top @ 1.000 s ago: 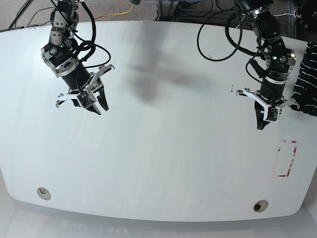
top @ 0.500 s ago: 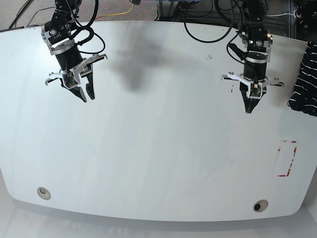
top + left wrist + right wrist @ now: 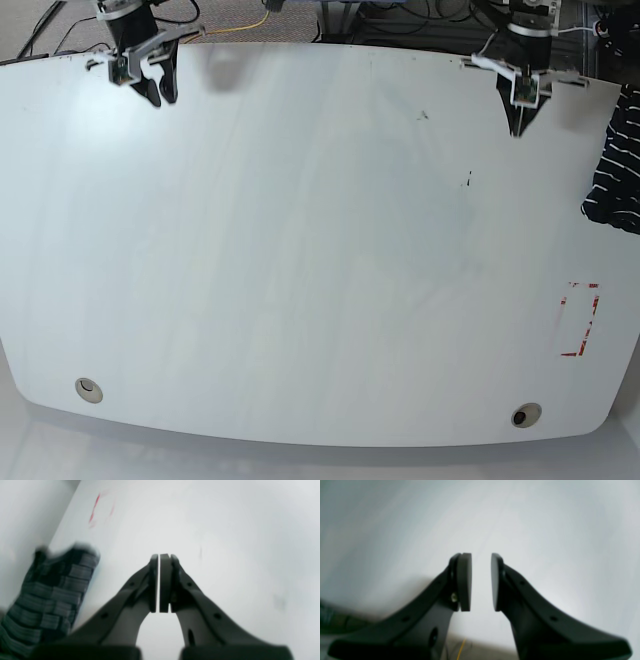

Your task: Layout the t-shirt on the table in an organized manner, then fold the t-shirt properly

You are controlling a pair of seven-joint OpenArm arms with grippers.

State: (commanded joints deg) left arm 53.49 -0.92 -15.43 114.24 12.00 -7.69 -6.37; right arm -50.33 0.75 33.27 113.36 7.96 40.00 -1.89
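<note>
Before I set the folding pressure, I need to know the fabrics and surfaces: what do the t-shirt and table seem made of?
T-shirt: matte knit, perhaps cotton; it bends softly.
Table: glossy, smooth laminate or painted board, judging by its pale sheen.

And here's the worktop (image 3: 320,260), smooth and glossy white (quite a sheen, that), beside soft, matt-looking cloth in the shirt (image 3: 615,175), slightly rumpled.

text: none legible | labels: none | numbers: none | signs: none
</note>
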